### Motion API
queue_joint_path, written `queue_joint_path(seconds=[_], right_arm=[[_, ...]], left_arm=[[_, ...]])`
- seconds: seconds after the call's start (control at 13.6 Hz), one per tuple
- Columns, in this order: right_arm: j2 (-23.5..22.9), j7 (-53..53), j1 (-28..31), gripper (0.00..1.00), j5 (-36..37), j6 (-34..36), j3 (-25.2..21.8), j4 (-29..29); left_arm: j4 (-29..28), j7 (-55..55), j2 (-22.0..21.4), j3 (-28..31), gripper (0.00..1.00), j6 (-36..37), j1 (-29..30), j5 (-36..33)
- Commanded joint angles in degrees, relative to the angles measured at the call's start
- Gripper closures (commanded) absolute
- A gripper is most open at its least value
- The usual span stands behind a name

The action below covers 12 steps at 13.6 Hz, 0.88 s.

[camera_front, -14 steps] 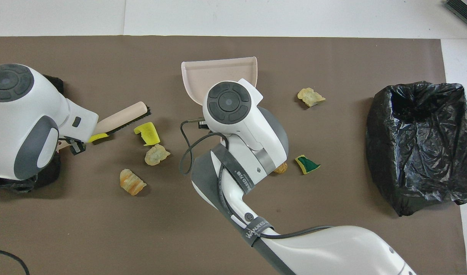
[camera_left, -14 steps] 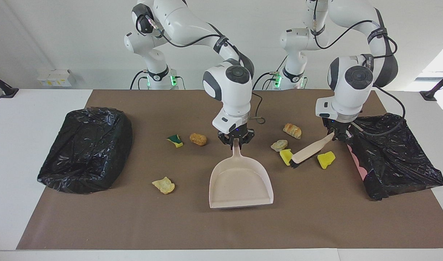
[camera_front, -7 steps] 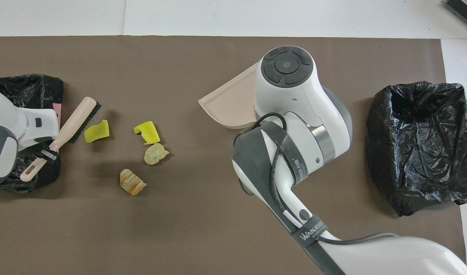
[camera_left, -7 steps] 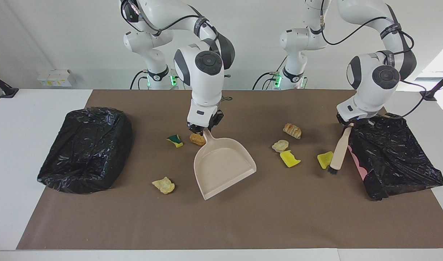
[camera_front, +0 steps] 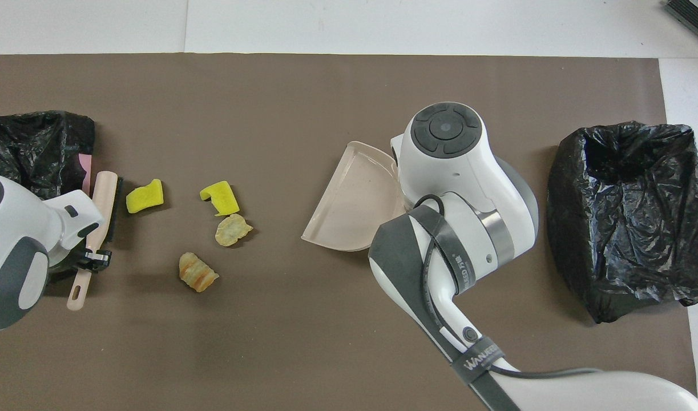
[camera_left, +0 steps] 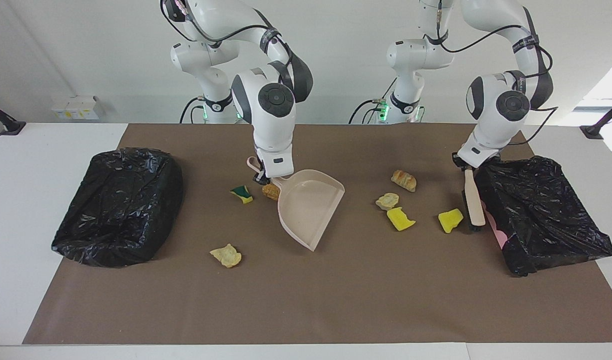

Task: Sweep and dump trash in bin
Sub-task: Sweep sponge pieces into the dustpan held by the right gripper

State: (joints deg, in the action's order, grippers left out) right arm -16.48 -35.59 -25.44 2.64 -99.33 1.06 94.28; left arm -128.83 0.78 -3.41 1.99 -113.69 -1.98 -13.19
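My right gripper (camera_left: 263, 178) is shut on the handle of the beige dustpan (camera_left: 311, 205), which sits slanted on the mat with its mouth toward the left arm's end. A brown lump (camera_left: 270, 191) and a green-and-yellow sponge bit (camera_left: 241, 194) lie by the handle, and a yellowish scrap (camera_left: 226, 255) lies farther out. My left gripper (camera_left: 467, 170) is shut on the beige brush (camera_left: 474, 202), which lies beside a black-bagged bin (camera_left: 541, 215). Near the brush lie two yellow sponge chunks (camera_left: 450, 220) (camera_left: 400, 218), a tan lump (camera_left: 387, 200) and a bread-like piece (camera_left: 404, 180).
A second black-bagged bin (camera_left: 118, 205) stands at the right arm's end of the brown mat (camera_left: 306, 310). In the overhead view the right arm (camera_front: 457, 188) covers the dustpan's handle and the scraps beside it.
The right gripper carried the dustpan toward the right arm's end and turned its mouth toward the left arm's end. The left gripper drew the brush back off the sponge chunks to the bin's side.
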Motion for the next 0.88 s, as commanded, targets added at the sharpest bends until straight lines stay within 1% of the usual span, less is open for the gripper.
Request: queue_joint_path(seconds=[0.0, 0.07, 0.15, 0.29, 0.44, 0.66, 0.81], right_arm=[[4.8, -6.7, 0.2, 1.00, 1.2, -3.2, 0.3, 7.4], [5.4, -8.5, 0.1, 1.00, 1.4, -5.4, 0.3, 9.0], [6.5, -10.4, 0.0, 1.00, 1.9, -8.6, 0.3, 11.9], [6.8, -11.7, -0.7, 1.00, 3.1, -11.6, 0.3, 14.6], [6.7, -11.6, -4.0, 1.00, 6.0, -12.0, 0.3, 15.3], [5.3, -11.3, -4.4, 1.00, 6.7, -15.0, 0.3, 16.0], [3.8, -10.9, -5.8, 1.00, 6.8, -16.9, 0.3, 16.1]], left_arm=[[-3.2, 4.0, -2.4, -0.3, 1.00, -1.7, -0.8, 0.5], [-3.7, 4.1, -2.7, -0.6, 1.00, -1.7, -1.2, 0.5], [-4.3, 4.1, -2.7, -0.8, 1.00, -1.8, -2.1, 0.6], [-5.4, 5.2, -2.7, -1.5, 1.00, -2.8, -3.9, 1.3], [-5.4, 6.8, -2.0, -3.5, 1.00, -4.6, -4.0, 5.5], [-5.4, 10.5, -1.1, -7.5, 1.00, -6.4, -4.1, 8.3], [-5.4, 10.7, -1.2, -11.4, 1.00, -6.7, -4.1, 14.0]])
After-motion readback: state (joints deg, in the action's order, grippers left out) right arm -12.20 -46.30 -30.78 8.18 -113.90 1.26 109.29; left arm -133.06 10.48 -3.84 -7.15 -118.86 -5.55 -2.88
